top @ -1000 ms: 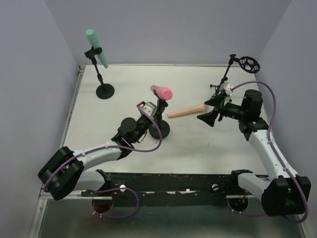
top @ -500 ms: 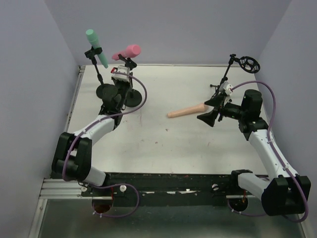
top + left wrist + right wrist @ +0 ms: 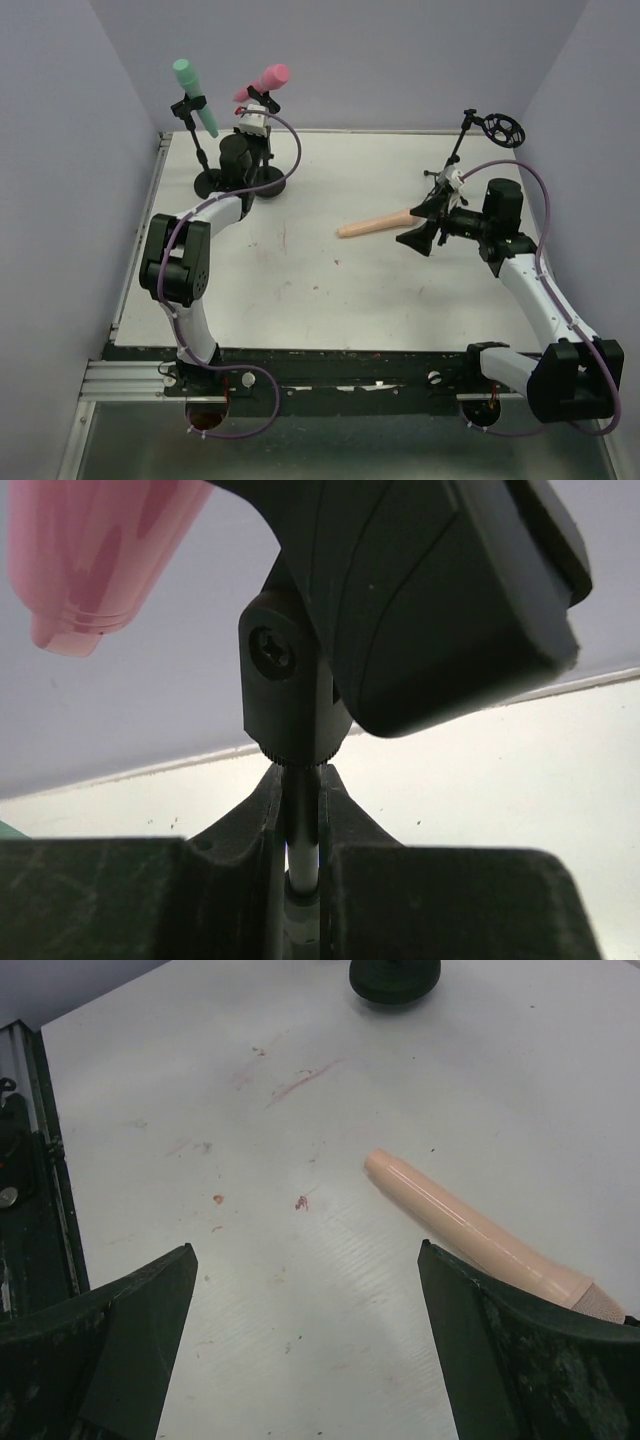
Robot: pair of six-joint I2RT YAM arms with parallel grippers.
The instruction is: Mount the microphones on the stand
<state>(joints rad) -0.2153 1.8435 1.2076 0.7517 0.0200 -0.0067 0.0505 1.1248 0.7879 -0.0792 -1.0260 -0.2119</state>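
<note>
Stand (image 3: 290,695) moved rearward; pink microphone (image 3: 264,80) above left tool (image 3: 300,805).

The peach microphone (image 3: 470,1225) had a smooth, matt plastic skin; the pink microphone (image 3: 90,550) looked glossier and faintly translucent. The table (image 3: 300,1360) was matt white, scuffed and stained. The stand's joint (image 3: 300,705) was smooth black plastic, its rod (image 3: 301,875) pale and metallic, and the fingers (image 3: 110,1350) of the right gripper (image 3: 305,1250) matt black, dust-flecked.
</note>
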